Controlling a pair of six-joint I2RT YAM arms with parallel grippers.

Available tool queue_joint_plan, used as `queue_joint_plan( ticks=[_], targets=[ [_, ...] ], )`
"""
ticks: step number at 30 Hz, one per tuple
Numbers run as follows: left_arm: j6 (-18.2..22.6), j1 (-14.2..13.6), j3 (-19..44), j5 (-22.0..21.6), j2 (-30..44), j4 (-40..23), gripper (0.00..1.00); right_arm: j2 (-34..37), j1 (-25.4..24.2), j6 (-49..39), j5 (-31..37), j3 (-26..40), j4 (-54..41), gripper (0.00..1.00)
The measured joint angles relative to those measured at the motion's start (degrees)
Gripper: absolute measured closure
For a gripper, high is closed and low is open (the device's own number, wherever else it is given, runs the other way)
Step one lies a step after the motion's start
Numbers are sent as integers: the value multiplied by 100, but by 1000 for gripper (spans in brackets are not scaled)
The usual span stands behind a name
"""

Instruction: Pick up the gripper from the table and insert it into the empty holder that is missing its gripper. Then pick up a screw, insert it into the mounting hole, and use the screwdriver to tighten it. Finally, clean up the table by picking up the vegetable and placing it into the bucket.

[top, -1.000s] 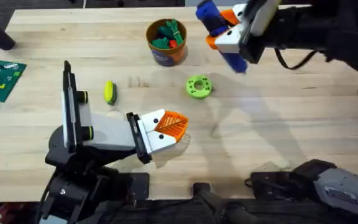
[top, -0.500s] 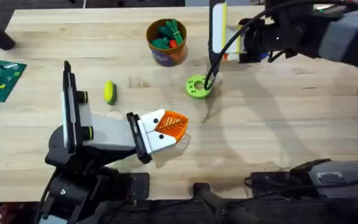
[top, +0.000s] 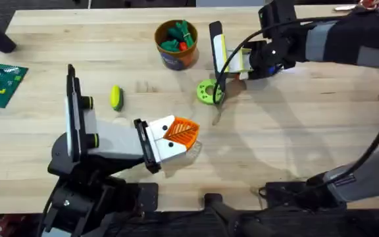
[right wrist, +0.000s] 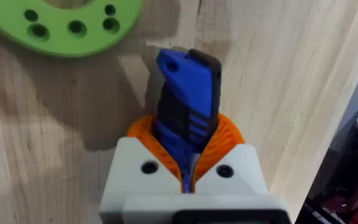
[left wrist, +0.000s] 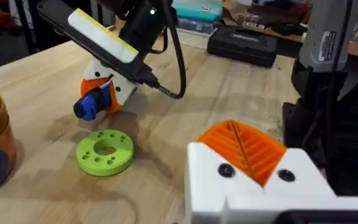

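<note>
Overhead view, vegetable [top: 116,97] lying left of centre on the table [top: 295,131], holder [top: 170,138] low centre with its lone orange finger, left gripper shut, right gripper [right wrist: 190,165] upper right clamped around the blue screwdriver [right wrist: 188,106], beside green ring disc [top: 207,91].

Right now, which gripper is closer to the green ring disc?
Right. The right gripper, shut on the screwdriver, hovers just beside the green ring disc. The left gripper sits higher above the table, clearly apart.
</note>
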Motion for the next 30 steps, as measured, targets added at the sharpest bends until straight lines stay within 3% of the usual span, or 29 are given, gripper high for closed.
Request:
queue_joint_plan(
  ticks=[4,7,11,13,14,30],
  targets=[
    [0,-1,0,0,0,0,989,33,0,-34,15,14,18,905],
    [0,-1,0,0,0,0,988,109,0,-75,16,38,7,770],
    [0,0,0,0,0,0,988,115,-11,-71,17,111,26,392],
    [0,1,0,0,0,0,988,109,-11,-61,18,168,98,115],
    [0,0,0,0,0,0,988,102,-11,-53,18,208,101,36],
    [0,1,0,-1,0,0,988,-75,-4,1134,219,246,-932,10]
  ],
)
